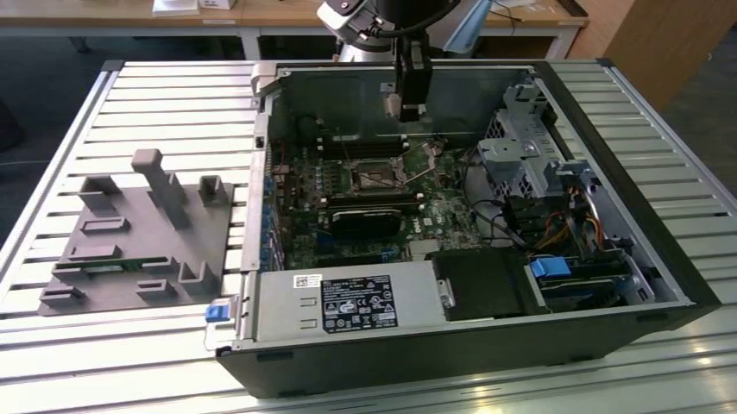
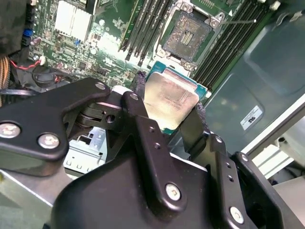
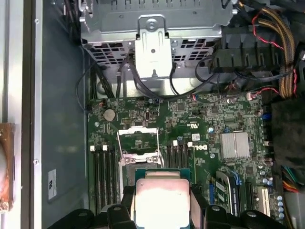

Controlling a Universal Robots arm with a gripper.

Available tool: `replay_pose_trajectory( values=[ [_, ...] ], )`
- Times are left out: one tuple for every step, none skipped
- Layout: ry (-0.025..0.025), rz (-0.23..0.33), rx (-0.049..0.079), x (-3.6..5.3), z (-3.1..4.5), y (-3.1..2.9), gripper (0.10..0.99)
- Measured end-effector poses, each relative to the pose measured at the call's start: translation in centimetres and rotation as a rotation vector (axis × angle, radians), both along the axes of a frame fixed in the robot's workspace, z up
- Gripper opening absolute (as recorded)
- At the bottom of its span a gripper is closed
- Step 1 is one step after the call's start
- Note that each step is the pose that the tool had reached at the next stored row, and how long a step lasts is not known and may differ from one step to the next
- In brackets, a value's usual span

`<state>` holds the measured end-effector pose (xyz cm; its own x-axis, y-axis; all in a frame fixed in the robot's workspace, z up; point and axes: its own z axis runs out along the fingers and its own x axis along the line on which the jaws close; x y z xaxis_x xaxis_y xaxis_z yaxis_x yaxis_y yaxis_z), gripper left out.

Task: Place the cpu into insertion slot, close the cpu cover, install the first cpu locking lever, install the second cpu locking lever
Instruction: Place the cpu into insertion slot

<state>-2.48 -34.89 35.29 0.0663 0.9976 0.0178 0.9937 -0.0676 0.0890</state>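
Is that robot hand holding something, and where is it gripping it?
Yes, the hand pinches the square chip by two opposite edges.

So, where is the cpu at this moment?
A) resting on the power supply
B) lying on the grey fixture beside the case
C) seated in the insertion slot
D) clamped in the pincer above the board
D: in the second wrist view the cpu is clamped in the pincer, and the insertion slot beyond it lies bare.

You have: slatted metal table (image 1: 150,103), glare along its near slats; wooden desks (image 1: 282,13) behind; wooden cabinet (image 1: 665,41), exterior view's right; dark grey floor (image 1: 44,53).
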Motion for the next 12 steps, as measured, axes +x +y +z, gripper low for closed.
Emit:
replay_pose_trajectory(
  values=[
    [0.0,0.014,0.0,-0.01,-0.06,0.0,0.541],
    [0.0,0.028,0.0,-0.02,-0.12,0.0,0.541],
    [0.0001,0.04,0.0,-0.06,-0.18,0.0,0.541],
    [0.0,0.049,0.0,-0.1,-0.25,0.0,0.541],
    [0.0001,0.055,0.0,-0.15,-0.36,0.0,0.541],
    [0.0,0.057,0.0,-0.2,-0.49,0.02,0.541],
    [0.0001,0.058,0.0,-0.24,-0.62,0.05,0.541],
    [0.0001,0.058,0.0,-0.28,-0.76,0.08,0.541],
    [0.0002,0.058,0.0,-0.33,-0.88,0.09,0.541],
    [0.0008,0.058,0.0,-0.36,-0.97,0.1,0.541],
    [0.0017,0.059,0.0,-0.37,-1.05,0.1,0.541],
    [0.0022,0.059,0.0,-0.37,-1.09,0.1,0.541]
  ],
)
